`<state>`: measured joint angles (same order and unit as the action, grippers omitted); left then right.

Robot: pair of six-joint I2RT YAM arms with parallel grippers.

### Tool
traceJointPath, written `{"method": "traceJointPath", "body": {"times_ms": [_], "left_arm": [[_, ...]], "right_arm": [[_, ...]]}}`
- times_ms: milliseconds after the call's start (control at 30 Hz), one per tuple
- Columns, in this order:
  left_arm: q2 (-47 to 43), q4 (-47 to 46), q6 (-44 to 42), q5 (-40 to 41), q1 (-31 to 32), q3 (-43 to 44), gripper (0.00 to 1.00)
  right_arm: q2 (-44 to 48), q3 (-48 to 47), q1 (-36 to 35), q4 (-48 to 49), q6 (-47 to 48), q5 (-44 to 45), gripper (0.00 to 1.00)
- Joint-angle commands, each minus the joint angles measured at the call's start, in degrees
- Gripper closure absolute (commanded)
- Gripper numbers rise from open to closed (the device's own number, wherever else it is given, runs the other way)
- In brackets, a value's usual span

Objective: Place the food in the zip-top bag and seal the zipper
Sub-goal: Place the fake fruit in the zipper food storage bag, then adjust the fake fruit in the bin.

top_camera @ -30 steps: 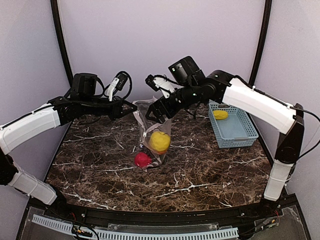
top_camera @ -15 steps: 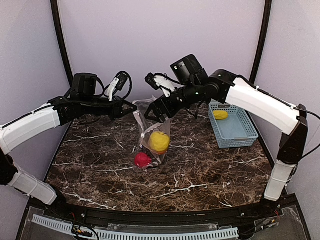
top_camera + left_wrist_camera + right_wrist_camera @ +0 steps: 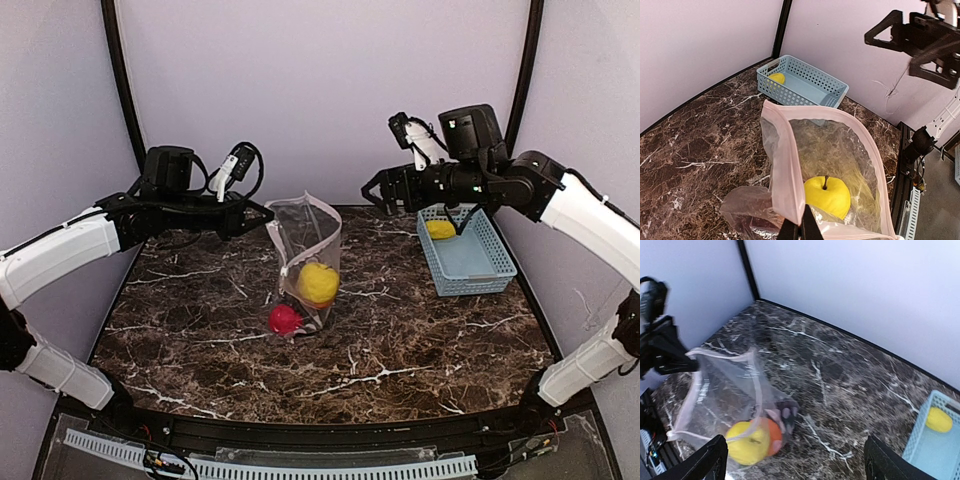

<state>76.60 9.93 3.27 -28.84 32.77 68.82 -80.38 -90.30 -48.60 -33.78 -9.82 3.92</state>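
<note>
Swung the right gripper (image 3: 373, 193), jaws wide and empty, off the clear zip-top bag (image 3: 305, 235), yellow toy apple (image 3: 826, 196) inside, pink zipper strip (image 3: 785, 165) pinched tight by the left gripper (image 3: 262, 213), toward the yellow lemon-like piece (image 3: 440, 229) in the light-blue slatted basket (image 3: 475, 283), likely next.

Left wrist view crops the left tool (image 3: 799, 228).

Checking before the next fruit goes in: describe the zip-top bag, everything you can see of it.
The zip-top bag is clear, floppy plastic with a whitish-pink zipper strip round its mouth. It stands upright on the marble table, mouth gaping open, unsealed. The left gripper, shut, pinches the rim at one end and holds it up. Inside lie a yellow apple and an orange piece; a red fruit sits at its base, inside or out I cannot tell.
</note>
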Motion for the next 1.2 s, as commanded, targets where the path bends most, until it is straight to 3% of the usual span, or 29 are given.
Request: {"method": "traceJointPath", "body": {"times_ms": [0, 333, 567, 767, 1167], "left_arm": [[-2.66, -0.63, -0.76, 0.2, -0.04, -0.88, 0.99], [-2.74, -0.7, -0.79, 0.23, 0.0, -0.92, 0.99], [-2.98, -0.65, -0.84, 0.29, 0.01, -0.88, 0.99], [-2.86, -0.55, -1.06, 0.37, 0.0, -0.81, 0.99], [-2.49, -0.26, -1.29, 0.4, 0.01, -0.7, 0.99]], "right_arm": [[1.86, 4.98, 7.83, 1.16, -6.97, 7.51, 0.07], [-4.1, 13.34, 25.65, 7.09, -13.08, 6.17, 0.05], [-15.75, 11.94, 35.64, 11.84, -16.8, 1.9, 0.03], [-25.83, 6.81, 39.67, 13.41, -20.45, 1.92, 0.03], [-39.38, -3.52, 40.29, 13.25, -23.17, 5.1, 0.01]]}}
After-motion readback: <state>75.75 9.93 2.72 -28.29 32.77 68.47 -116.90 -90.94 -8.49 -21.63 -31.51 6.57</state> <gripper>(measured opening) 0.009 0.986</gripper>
